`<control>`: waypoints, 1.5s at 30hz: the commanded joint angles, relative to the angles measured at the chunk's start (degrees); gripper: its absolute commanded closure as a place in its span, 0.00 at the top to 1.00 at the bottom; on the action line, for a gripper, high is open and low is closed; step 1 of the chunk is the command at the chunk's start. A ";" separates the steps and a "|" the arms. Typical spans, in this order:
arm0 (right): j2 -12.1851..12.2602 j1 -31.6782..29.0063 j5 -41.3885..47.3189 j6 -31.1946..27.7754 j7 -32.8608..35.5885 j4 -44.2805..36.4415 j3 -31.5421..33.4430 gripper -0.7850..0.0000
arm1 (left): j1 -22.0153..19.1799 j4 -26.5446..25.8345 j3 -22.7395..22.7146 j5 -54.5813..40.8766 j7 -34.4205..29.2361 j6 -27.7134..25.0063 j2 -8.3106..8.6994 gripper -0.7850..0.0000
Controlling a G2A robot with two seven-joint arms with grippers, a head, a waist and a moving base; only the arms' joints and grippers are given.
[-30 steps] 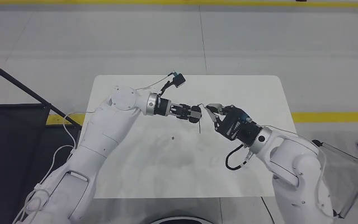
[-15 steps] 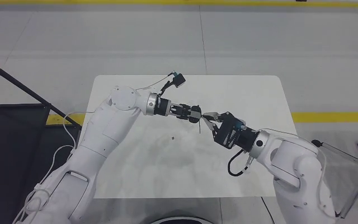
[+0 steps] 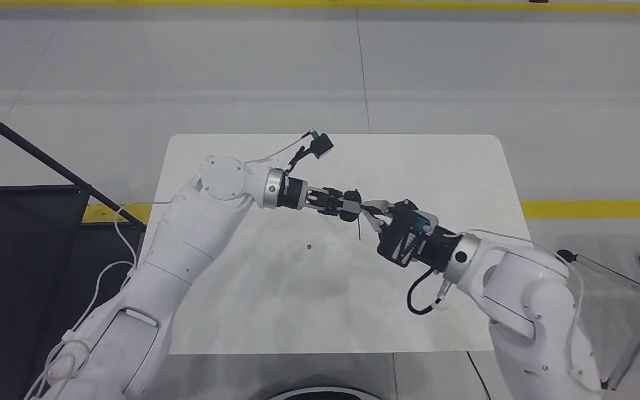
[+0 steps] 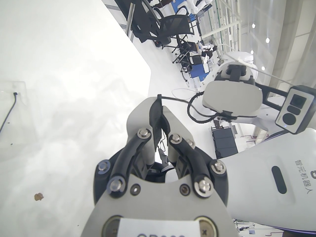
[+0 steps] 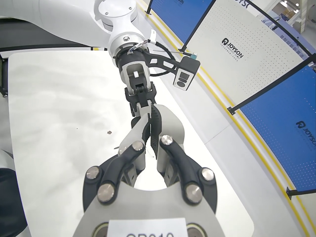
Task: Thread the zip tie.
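Note:
My left gripper (image 3: 352, 203) is shut on a thin black zip tie (image 4: 175, 99), which sticks out from its fingertips above the table's middle. My right gripper (image 3: 374, 211) faces it tip to tip, almost touching, and is pinched shut on the zip tie's other part. In the right wrist view, the right gripper (image 5: 148, 117) sits just in front of the left gripper (image 5: 145, 106). A black strand (image 3: 358, 228) shows just below the two tips in the top view. I cannot tell whether it hangs or lies on the table.
The white table (image 3: 450, 160) has open room on all sides of the grippers. A second black zip tie (image 4: 9, 110) lies flat on a clear plastic sheet (image 4: 17, 134). A small brown crumb (image 3: 309, 244) sits nearer the front left.
The right gripper has moved left and slightly nearer the table's front, up to the left gripper's tips. The left arm has barely moved.

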 commanded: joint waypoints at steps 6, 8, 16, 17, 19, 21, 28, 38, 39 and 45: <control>0.39 0.46 -1.06 0.81 0.14 0.02 -0.89 0.00 | 1.20 -2.50 -0.65 1.00 -0.09 1.31 0.64 0.00; 0.51 0.67 -0.96 0.81 0.34 0.03 -1.06 0.00 | 1.38 -2.83 -0.75 1.06 -0.05 1.46 0.75 0.00; 0.94 1.82 -0.42 0.94 1.91 0.61 -1.91 0.00 | 1.55 -3.86 -0.81 2.82 0.40 1.78 1.15 0.00; 0.99 1.98 -0.25 0.78 2.32 0.74 -2.12 0.00 | 1.59 -3.99 -0.85 3.11 0.69 1.71 1.19 0.00; 1.11 2.36 0.32 0.33 3.47 1.12 -2.53 0.00 | 1.66 -4.31 -0.91 4.19 1.65 1.49 1.30 0.00; 1.22 2.75 0.91 0.12 4.49 1.39 -2.84 0.00 | 1.79 -4.81 -0.86 5.13 2.42 1.08 1.38 0.00; 1.62 3.58 2.29 0.74 6.73 2.01 -2.99 0.00 | 2.52 -7.01 -0.77 11.61 7.55 -1.43 1.77 0.00; 2.15 3.98 1.82 3.90 7.68 2.04 -2.46 0.00 | 4.18 -11.83 -0.42 21.90 14.19 -1.09 2.39 0.00; 2.18 4.04 1.51 4.42 7.66 2.12 -2.50 0.00 | 4.35 -12.30 -0.34 22.88 14.71 -0.90 2.44 0.00; 2.32 4.31 -1.43 7.64 6.97 2.31 -3.12 0.00 | 5.16 -14.21 -0.05 25.50 16.11 0.07 2.68 0.00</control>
